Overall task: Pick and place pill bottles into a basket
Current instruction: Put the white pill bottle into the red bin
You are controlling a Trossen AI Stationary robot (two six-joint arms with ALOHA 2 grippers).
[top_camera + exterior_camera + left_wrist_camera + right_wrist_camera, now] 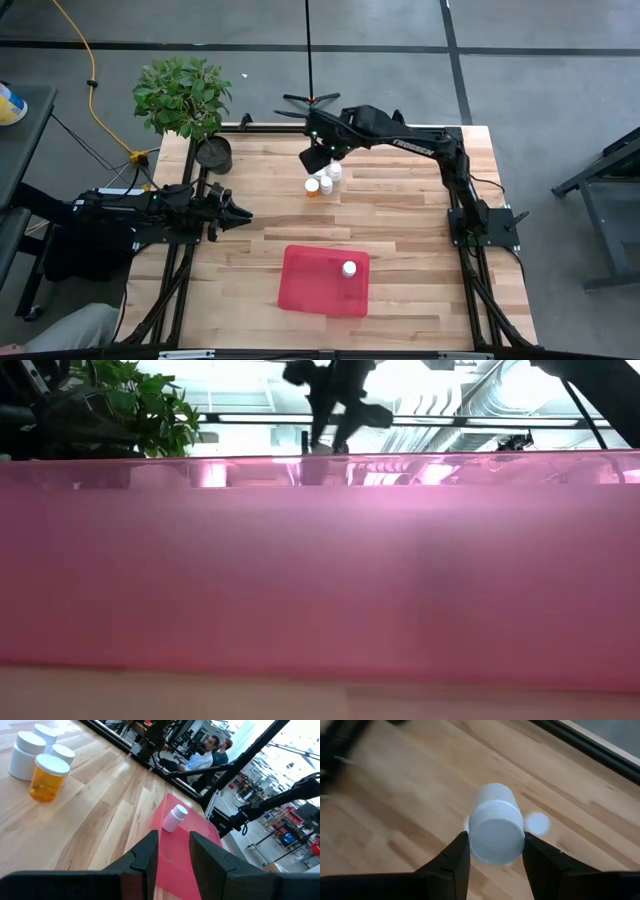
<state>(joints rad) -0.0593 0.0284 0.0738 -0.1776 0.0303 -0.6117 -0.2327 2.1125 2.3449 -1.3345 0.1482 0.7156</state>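
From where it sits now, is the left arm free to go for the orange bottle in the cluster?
Probably yes. The left gripper waits open at the table's left side, with bare wood between it and the orange bottle. The right gripper, shut on a white bottle, hangs just beyond the cluster, so the arms might crowd.

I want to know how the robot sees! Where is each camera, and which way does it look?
High view: above the table, looking straight down at both arms, the red basket and the pill bottles.
Low view: at table height, facing the basket's wall; an arm shows above.
Left wrist view: past the left gripper toward the basket.
Right wrist view: past the right gripper, shut on a white bottle.
The high and left wrist views share the bottle in the basket.
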